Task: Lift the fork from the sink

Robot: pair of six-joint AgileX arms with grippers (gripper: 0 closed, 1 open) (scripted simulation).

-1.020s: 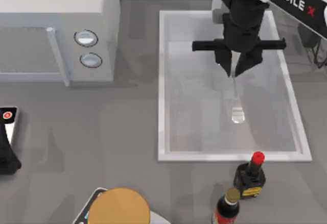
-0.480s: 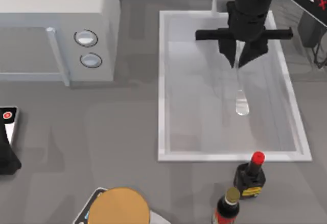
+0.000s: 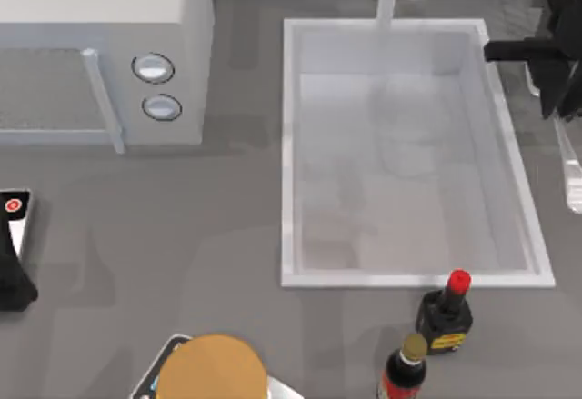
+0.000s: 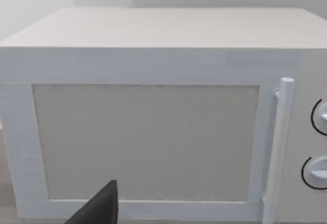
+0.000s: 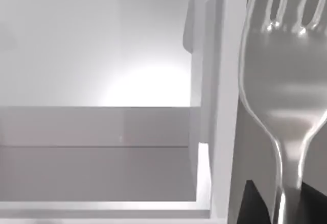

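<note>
At the near edge of the top view, a round tan-brown disc [image 3: 216,368] was seen resting on a white object, with two dark sauce bottles to its right: a brown-capped bottle [image 3: 403,372] and, just beyond it, a squat red-capped bottle [image 3: 445,315] standing just outside the near rim of the sink. At the left edge, the left arm's black gripper [image 3: 13,267] was parked on the table's left side, beside a small white device bearing a red button [image 3: 13,206]; whether its fingers were open or closed could not be determined, although one dark fingertip [image 4: 99,208] was visible in the left wrist view in front of the microwave. The large rectangular light-grey sink [image 3: 289,154] with a raised whitish rim occupied the right half of the table. The slim pale silver-grey metal fork [image 3: 570,167] was located outside the basin, above the table beyond the sink's right rim, hanging with its tines downward from the right arm's black gripper [image 3: 562,115], whose fingers were closed on the handle. In the right wrist view, the fork head [image 5: 283,76] was shown close to the camera, with the sink's rim and inner wall [image 5: 219,106] beside it. Farther back on the left, the grey box-shaped microwave [image 3: 100,17] with two round dials [image 3: 153,67] was positioned, its door and vertical handle [image 4: 278,147] facing the left wrist camera.
</note>
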